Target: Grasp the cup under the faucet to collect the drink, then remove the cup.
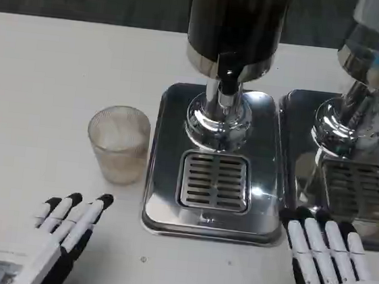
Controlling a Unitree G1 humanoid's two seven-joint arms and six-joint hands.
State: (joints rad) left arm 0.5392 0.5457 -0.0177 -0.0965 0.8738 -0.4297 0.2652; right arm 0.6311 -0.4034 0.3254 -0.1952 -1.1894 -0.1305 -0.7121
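Observation:
A clear ribbed cup (118, 143) stands upright on the white table, just left of the drink dispenser's steel base (165, 180). The dispenser's dark tank (237, 21) rises at the top centre, with its black-handled faucet (227, 85) above the drip grate (214, 181). Nothing stands on the grate. My left hand (65, 227) lies low on the table at the lower left, fingers straight and pointing toward the cup, a short gap below it. My right hand (327, 255) lies at the lower right, fingers straight, tips near the base's front right corner. Both hands hold nothing.
A second dispenser (365, 79) with its own steel base (296, 160) and grate (357, 190) stands at the right edge. Open white table (38, 99) stretches left of the cup.

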